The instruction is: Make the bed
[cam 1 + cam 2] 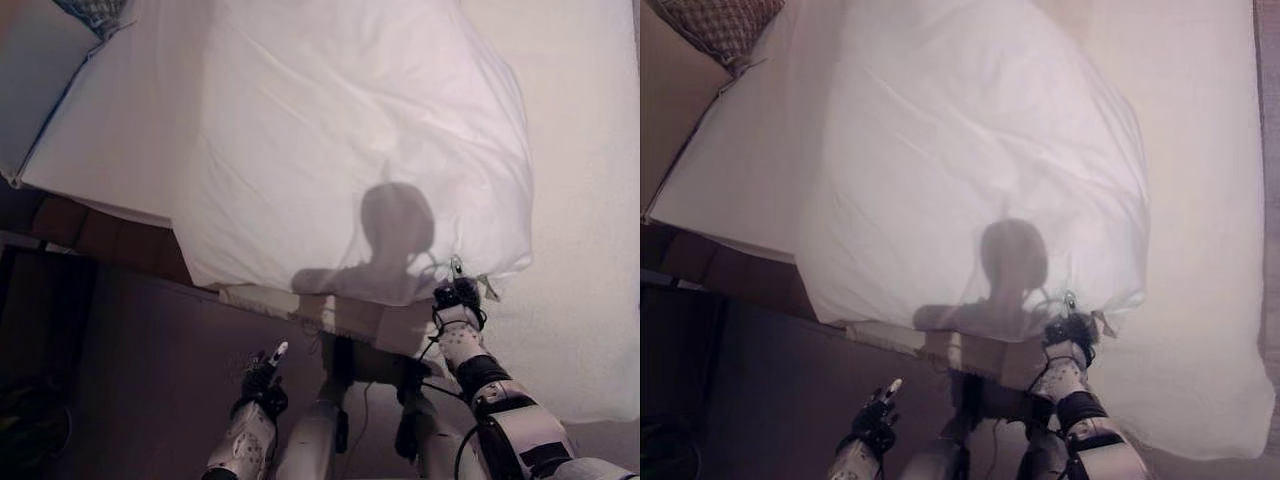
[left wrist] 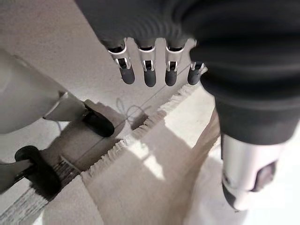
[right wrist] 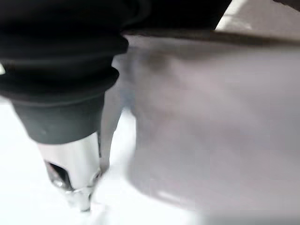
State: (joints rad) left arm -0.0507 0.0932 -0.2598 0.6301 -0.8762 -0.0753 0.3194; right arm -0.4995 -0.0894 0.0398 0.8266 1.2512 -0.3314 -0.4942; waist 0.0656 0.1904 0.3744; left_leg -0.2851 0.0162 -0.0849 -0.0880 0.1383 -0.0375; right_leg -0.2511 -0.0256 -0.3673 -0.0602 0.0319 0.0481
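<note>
Bed (image 1: 580, 200): right hand (image 1: 458, 296) fingers pinch sheet (image 1: 350, 150).

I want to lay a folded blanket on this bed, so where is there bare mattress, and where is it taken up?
Bare bed runs along the robot's right of the white sheet, from the far edge down past the right hand. A narrower bare strip lies left of the sheet, below the patterned cushion. The middle is covered by the billowed sheet, its near edge at the right hand.
</note>
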